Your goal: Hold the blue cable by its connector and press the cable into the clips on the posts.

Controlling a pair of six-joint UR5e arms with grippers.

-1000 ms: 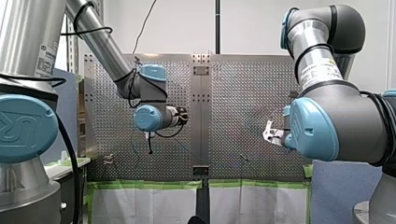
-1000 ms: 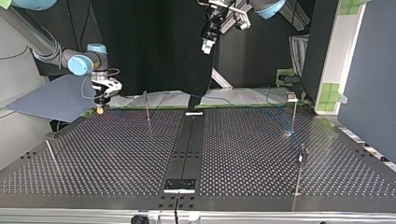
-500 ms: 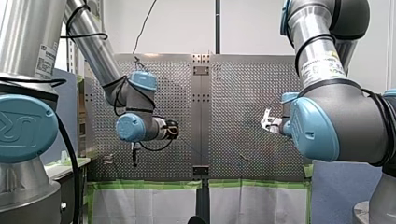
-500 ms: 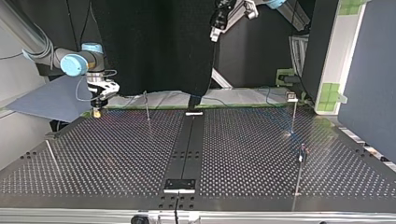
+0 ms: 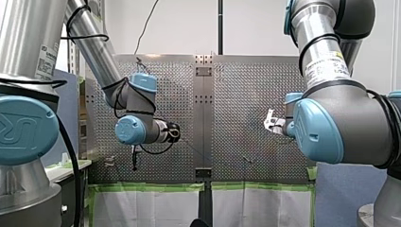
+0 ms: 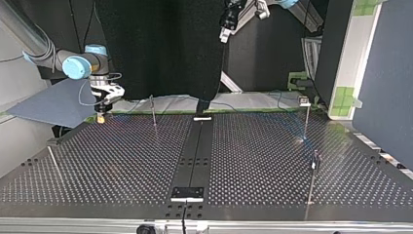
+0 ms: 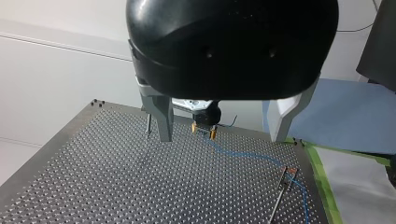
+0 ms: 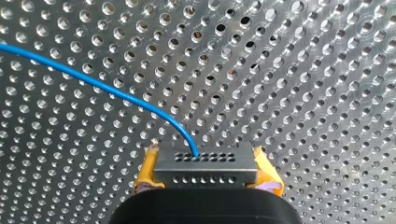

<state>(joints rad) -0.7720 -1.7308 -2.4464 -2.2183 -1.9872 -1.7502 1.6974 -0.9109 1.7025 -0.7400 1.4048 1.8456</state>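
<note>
Connector (image 8: 205,163) position: clamped between the yellow pads (image 8: 145,170) of the right gripper (image 8: 206,171), which was closed on it low over the perforated table (image 8: 303,93). The blue cable (image 8: 107,88) left the connector's front face and curved away across the holes, hanging free.

Farther along, in the left wrist view, the cable passed just beside the head of a thin post (image 7: 281,196). Whether it sat in the clip there could not be told. A second post (image 7: 148,128) stood partly behind one of the left gripper's metal fingers.

The left gripper (image 7: 223,137) was spread wide and held nothing. In the top view it hung high above the table's far edge, well apart from the cable and from every post.

Fault conditions, as judged from this state:
- The cable was thin and slack. A pull by the right arm could slide it past a clip rather than into it.
- A snag at a post could load the connector and drag it out from between the pads.
- The posts were slender. A sideways press could bend one, or make it give way before the clip closed on the cable.
- The left gripper had a long way to come down, so a wide approach could strike a post.
</note>
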